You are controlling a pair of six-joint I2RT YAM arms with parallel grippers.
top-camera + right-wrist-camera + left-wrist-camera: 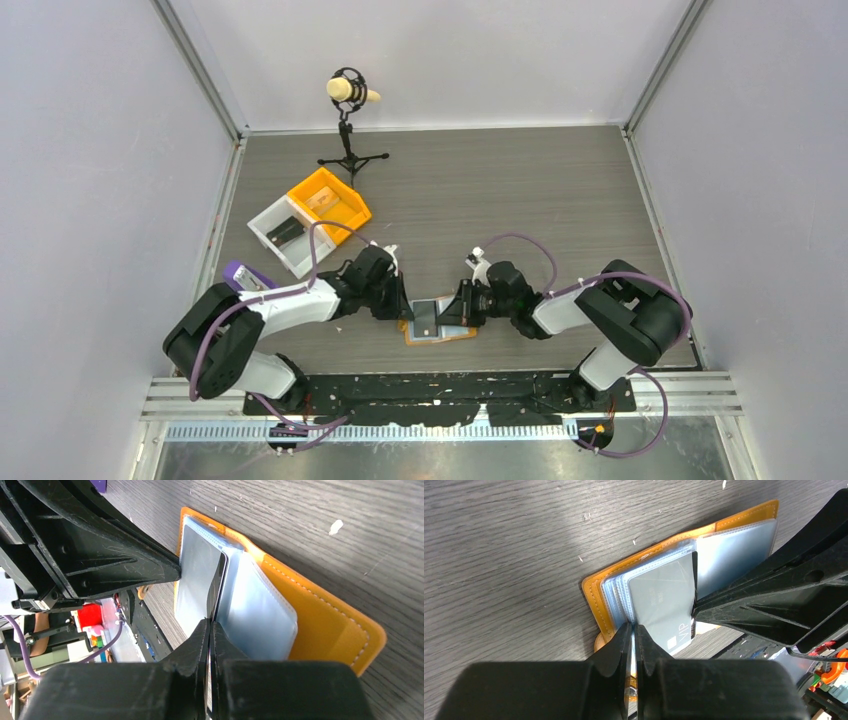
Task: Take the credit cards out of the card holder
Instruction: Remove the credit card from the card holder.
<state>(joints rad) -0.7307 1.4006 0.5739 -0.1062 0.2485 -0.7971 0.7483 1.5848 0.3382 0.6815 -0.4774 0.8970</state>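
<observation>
The card holder (441,338) lies open on the table between both grippers, orange-tan outside (325,630) with clear blue-grey pocket sleeves (734,545). A grey credit card (659,597) marked VIP sticks partly out of a sleeve. My left gripper (634,626) is shut on the edge of the holder's sleeves, seen from above at the holder's left side (403,308). My right gripper (210,622) is shut on the card's thin dark edge (220,577), at the holder's right side (452,310). Whether other cards sit in the sleeves is hidden.
An orange bin (330,203) and a white tray (270,222) holding a dark item stand at the back left. A microphone on a tripod (350,130) stands behind them. A purple object (245,275) lies by the left arm.
</observation>
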